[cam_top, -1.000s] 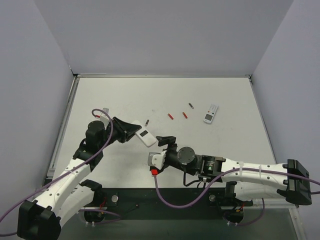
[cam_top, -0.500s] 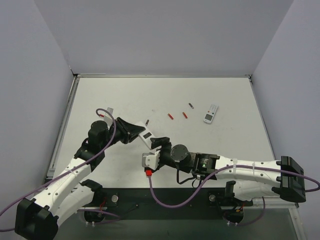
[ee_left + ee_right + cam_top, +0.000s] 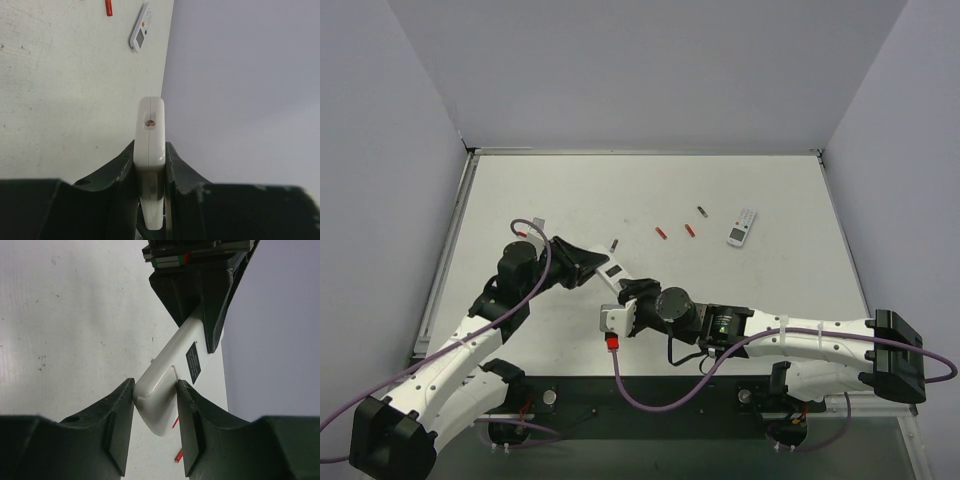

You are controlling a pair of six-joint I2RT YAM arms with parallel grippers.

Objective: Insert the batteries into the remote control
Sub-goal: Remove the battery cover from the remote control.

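The remote control (image 3: 613, 271) is held above the table with its white back and a black label up. My left gripper (image 3: 592, 264) is shut on one end; in the left wrist view the remote (image 3: 151, 125) stands edge-on between the jaws of that gripper (image 3: 150, 152). My right gripper (image 3: 629, 290) is shut on the other end, its jaws touching both sides of the remote (image 3: 172, 365) by the back cover. The two red batteries (image 3: 661, 232) (image 3: 689, 230) lie on the table beyond, also showing under the remote in the right wrist view (image 3: 178, 456).
A white-faced remote with grey buttons (image 3: 742, 227) lies at the right, also in the left wrist view (image 3: 140, 35). Two dark cylinders (image 3: 701, 211) (image 3: 614, 243) lie near the batteries. Grey walls enclose the white table (image 3: 520, 190).
My right gripper has moved left to the remote's free end and closed around it. The left gripper has held the remote nearly still.
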